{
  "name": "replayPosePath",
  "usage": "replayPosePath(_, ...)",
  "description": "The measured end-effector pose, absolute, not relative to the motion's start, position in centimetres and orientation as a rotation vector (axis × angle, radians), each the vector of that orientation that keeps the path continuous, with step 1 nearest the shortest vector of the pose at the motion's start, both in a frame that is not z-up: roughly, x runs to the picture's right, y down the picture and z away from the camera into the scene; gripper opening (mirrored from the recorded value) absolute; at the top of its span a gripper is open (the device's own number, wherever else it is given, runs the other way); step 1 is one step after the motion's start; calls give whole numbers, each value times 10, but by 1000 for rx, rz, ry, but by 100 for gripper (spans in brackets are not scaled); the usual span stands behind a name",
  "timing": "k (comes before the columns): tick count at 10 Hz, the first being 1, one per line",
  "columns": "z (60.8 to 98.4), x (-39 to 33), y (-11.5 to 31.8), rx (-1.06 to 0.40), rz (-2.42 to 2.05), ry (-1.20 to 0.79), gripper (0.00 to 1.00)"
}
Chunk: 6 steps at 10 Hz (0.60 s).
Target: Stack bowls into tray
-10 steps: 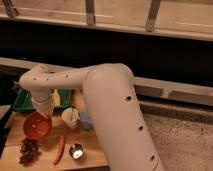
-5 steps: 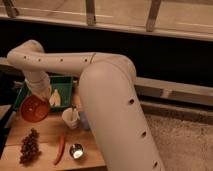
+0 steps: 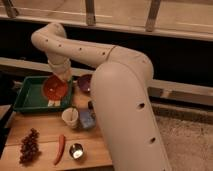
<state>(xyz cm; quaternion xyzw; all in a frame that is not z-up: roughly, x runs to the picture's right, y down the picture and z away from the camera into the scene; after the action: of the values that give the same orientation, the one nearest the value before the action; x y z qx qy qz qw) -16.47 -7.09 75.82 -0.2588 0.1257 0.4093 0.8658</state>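
Gripper, jaws clenched on the orange bowl, at the tray's right end; 1 purple bowl just outside.

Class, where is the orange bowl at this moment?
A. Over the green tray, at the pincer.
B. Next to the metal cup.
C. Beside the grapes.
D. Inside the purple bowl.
A: the orange bowl is tilted over the green tray, with the pincer shut on its rim.

The hand hangs over the three-o'clock end of the tray, clamped on the first bowl — the second bowl sits on the counter just beside the tray, at its three o'clock; the cup stands at the tray's five o'clock.
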Motion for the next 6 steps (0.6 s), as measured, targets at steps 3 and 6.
replayPosePath(3,763,-135,-84,-511,931,266,0)
replayPosePath(6,764,-132,-84,-509,932,270,0)
